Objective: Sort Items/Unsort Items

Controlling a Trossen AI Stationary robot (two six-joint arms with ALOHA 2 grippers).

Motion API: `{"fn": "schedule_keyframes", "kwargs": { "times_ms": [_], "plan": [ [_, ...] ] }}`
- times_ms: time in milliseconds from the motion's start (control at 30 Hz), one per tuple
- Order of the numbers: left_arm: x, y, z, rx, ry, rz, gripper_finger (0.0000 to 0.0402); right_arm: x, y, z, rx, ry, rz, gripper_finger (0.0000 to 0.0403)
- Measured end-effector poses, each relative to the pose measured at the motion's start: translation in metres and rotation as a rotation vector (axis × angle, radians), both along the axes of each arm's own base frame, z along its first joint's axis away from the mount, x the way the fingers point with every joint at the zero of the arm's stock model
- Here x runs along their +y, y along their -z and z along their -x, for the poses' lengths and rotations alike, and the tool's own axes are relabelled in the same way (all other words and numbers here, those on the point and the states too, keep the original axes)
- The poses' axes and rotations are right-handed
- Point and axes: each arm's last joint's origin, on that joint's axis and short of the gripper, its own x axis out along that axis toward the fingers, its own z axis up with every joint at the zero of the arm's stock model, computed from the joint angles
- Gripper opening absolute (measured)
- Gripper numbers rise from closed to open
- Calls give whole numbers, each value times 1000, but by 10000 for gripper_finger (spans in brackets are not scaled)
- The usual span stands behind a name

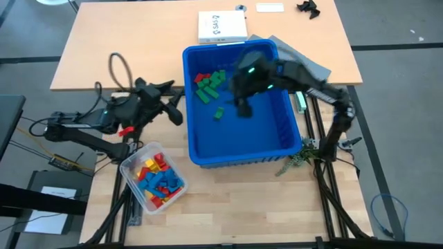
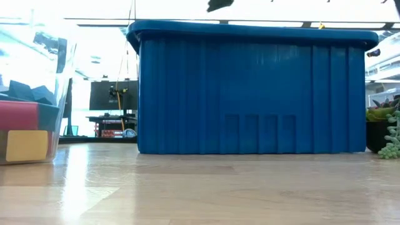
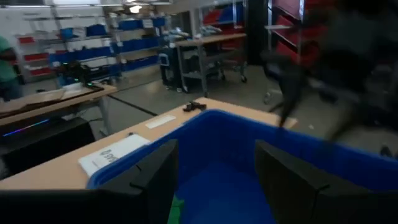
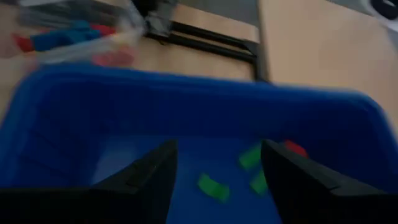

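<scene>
On the bench (image 1: 228, 207), from left to right, we see: mixed items (image 1: 156, 181) in a clear tub (image 1: 130, 166); the left tool (image 1: 173, 104), fingers spread and empty, beside the blue bin (image 1: 239, 155); green and red items (image 1: 210, 84) inside it; the right tool (image 1: 243, 111), spread and empty, over the bin floor.

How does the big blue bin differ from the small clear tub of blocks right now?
The blue bin is opaque, deep and much larger; the clear tub is see-through and small. The bin holds mostly green blocks plus a few red, scattered at one end with bare floor elsewhere; the tub is packed with mixed red, yellow and blue blocks. The right claw is over the bin; no claw is over the tub. Both are open-topped and on the table.
</scene>
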Motion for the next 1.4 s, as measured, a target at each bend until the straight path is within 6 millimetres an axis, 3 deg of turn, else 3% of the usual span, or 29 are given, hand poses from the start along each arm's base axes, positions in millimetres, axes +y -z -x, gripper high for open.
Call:
{"fn": "schedule_keyframes", "kwargs": {
  "times_ms": [233, 433, 633, 967, 1133, 1400],
  "plan": [
    [29, 11, -37, 88, 77, 12, 218, -30, -8, 68, -91, 167, 25, 228],
    [61, 17, -75, 198, 89, 59, 218, -39, 14, 96, -217, 252, 57, 229],
    [86, 39, -114, 343, 67, 129, 218, -45, 44, 104, -307, 325, 75, 228],
    [125, 112, -160, 448, 79, 384, 218, -64, 92, 106, -275, 521, 24, 229],
    [142, 149, -176, 450, 128, 553, 218, -72, 105, 112, -272, 591, -33, 229],
    [160, 217, -196, 571, 51, 655, 218, -74, 111, 114, -263, 604, -45, 229]
  ]
}}
